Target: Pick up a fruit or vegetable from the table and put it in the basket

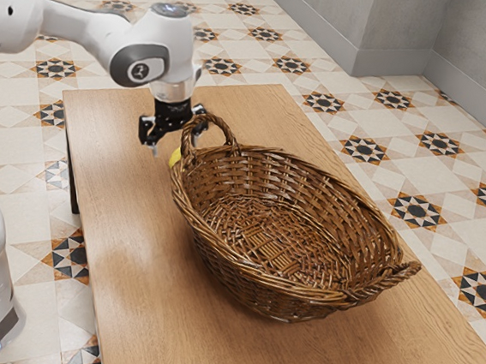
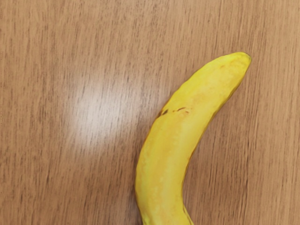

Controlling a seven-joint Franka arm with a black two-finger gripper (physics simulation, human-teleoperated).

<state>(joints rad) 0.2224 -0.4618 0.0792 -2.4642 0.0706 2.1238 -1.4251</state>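
Basket (image 1: pixel 226 274), brown wicker, 2 looped handles: standing upright on the table (image 1: pixel 137 244), serving as landmark. Banana (image 1: pixel 174 157), 1, yellow, curved, dark marks on its skin: lying on the table outside the basket, just beyond the rim at its raised-handle end, the rim partly hiding it in the exterior view; whether it is touching the basket, cannot tell. Gripper (image 1: pixel 177 143), 1, black, 2 fingers: hovering above the banana beside that same basket handle, its fingers standing spread, grasping nothing. Arm (image 1: pixel 141 63), 1, white: reaching toward the basket's raised-handle end.
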